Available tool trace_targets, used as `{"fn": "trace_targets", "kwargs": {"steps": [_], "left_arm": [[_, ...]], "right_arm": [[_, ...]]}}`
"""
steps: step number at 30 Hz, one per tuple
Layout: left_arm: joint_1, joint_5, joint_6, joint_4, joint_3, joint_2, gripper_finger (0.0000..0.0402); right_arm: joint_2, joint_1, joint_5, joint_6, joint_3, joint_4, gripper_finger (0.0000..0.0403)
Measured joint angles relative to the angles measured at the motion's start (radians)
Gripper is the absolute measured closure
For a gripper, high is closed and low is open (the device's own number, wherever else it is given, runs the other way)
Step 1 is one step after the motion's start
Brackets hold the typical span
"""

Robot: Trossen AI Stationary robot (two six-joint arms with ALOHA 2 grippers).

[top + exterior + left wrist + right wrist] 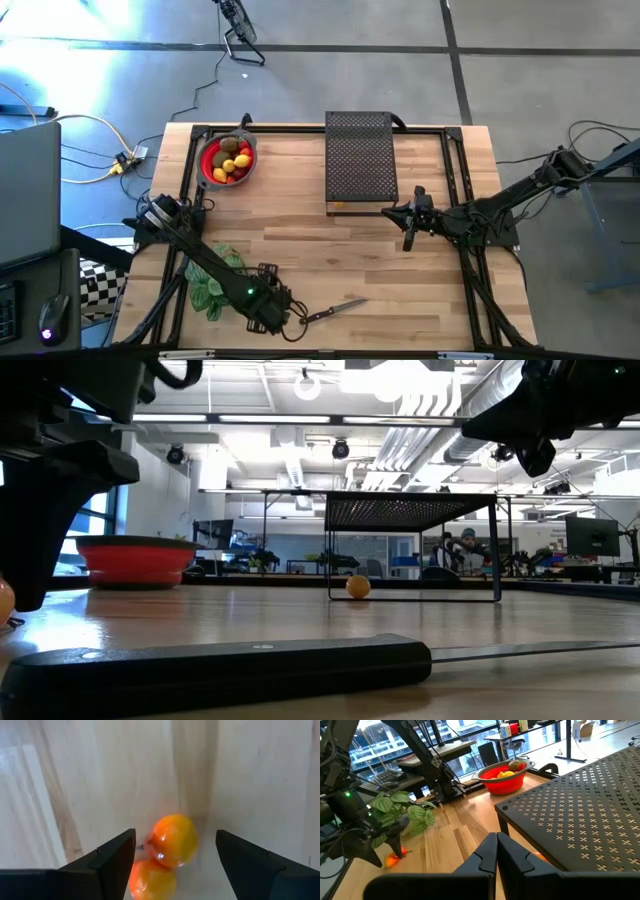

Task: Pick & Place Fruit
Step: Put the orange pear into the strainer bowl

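Observation:
My left gripper point(175, 834) is open at the table's near edge point(293, 328), pointing down. Two tiny orange fruits point(172, 840) point(150, 880) lie on the wood between its fingers, touching each other, with a gap to each finger. Those two also show under it in the right wrist view point(392, 860). A third orange fruit point(358, 586) lies on the table under the black rack. The red bowl point(228, 160) near the far left corner holds lemons, apples and kiwis. My right gripper point(496, 845) is shut and hovers in front of the rack point(410, 225).
A black perforated rack point(360, 155) stands on thin legs at the far middle. The black-handled knife point(335, 310) lies just right of my left gripper; its handle point(220, 670) fills the low view's foreground. A green leafy plant point(215, 280) lies under my left arm. Bare wood spans the middle.

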Motion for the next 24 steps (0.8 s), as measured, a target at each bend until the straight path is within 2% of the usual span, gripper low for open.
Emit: {"fn": "trace_targets", "kwargs": {"steps": [24], "left_arm": [[0.000,-0.001,0.010,0.025,0.000,0.000,0.0133]], "right_arm": [[0.000,0.000,0.000,0.000,0.000,0.000,0.0400]]}}
